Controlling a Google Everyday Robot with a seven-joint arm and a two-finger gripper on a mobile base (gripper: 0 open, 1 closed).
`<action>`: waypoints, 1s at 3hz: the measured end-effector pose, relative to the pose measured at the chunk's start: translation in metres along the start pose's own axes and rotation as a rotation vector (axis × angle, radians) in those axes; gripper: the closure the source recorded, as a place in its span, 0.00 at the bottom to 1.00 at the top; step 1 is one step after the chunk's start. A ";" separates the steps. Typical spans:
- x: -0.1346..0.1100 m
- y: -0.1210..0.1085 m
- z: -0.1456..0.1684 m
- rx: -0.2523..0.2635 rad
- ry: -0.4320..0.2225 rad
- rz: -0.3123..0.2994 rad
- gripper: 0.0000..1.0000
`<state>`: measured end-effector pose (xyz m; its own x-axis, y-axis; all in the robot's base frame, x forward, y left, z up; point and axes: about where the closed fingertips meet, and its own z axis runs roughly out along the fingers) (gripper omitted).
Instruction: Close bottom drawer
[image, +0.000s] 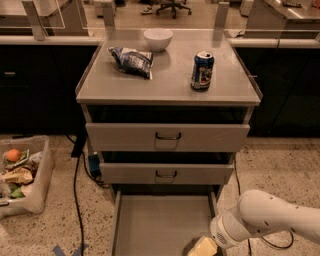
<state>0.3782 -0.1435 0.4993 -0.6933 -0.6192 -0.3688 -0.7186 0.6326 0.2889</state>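
The bottom drawer (160, 220) is pulled far out of the grey cabinet; its long flat grey tray is empty and runs off the lower edge, so its front and handle are out of view. The two drawers above it, the top drawer (167, 137) and the middle drawer (166, 173), stand slightly out, each with a small dark loop handle. My white arm (270, 215) reaches in from the lower right. My gripper (202, 247) is the yellowish tip at the bottom edge, over the tray's near right part.
On the cabinet top stand a white bowl (158, 39), a blue chip bag (131, 60) and a blue can (202, 70). A clear bin (22, 175) with food items sits on the floor at left. A black cable (76, 190) runs along the floor left of the drawer.
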 end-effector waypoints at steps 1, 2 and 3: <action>0.023 -0.019 0.046 0.018 0.027 0.034 0.00; 0.042 -0.049 0.100 0.075 0.054 0.085 0.00; 0.058 -0.071 0.138 0.103 0.063 0.154 0.00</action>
<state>0.3969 -0.1603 0.3357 -0.7990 -0.5370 -0.2707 -0.5966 0.7643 0.2448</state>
